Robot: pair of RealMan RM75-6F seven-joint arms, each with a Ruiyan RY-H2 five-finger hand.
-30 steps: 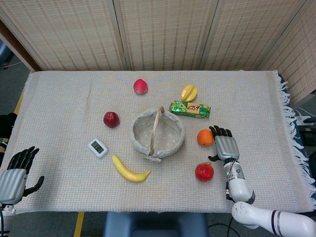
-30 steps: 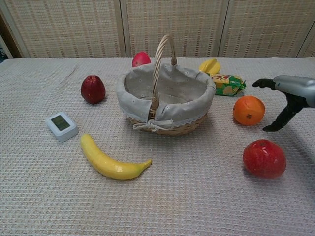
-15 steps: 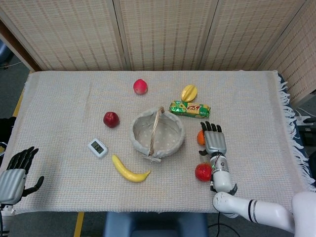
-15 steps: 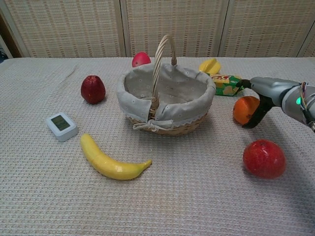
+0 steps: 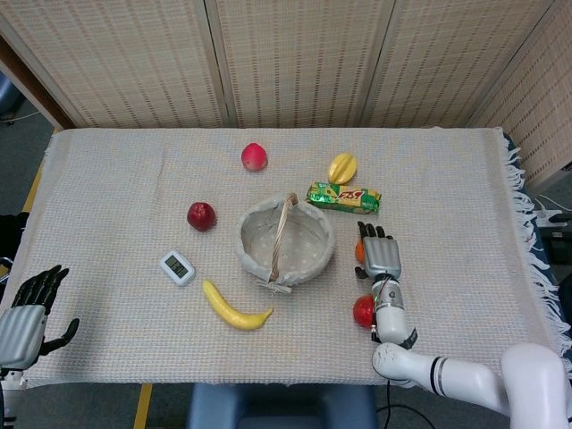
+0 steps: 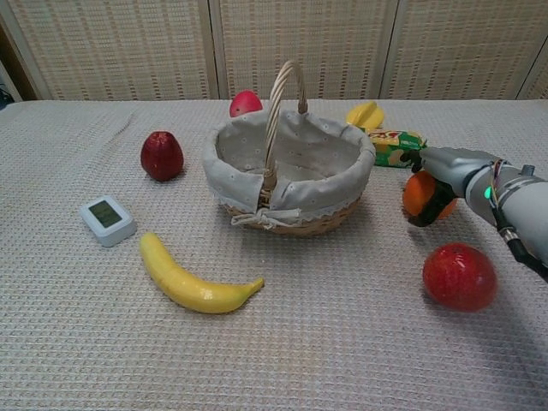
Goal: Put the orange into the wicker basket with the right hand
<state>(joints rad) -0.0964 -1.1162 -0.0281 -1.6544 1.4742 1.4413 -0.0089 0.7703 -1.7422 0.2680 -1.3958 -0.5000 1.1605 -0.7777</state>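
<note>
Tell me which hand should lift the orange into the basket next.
Right. The right hand already wraps the orange just beside the wicker basket, while the left hand sits open at the table's far left edge.

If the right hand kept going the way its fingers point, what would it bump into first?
Probably the green snack packet. The right hand lies over the orange, fingers pointing away from the robot toward it. Depth is unclear, so it may pass above.
</note>
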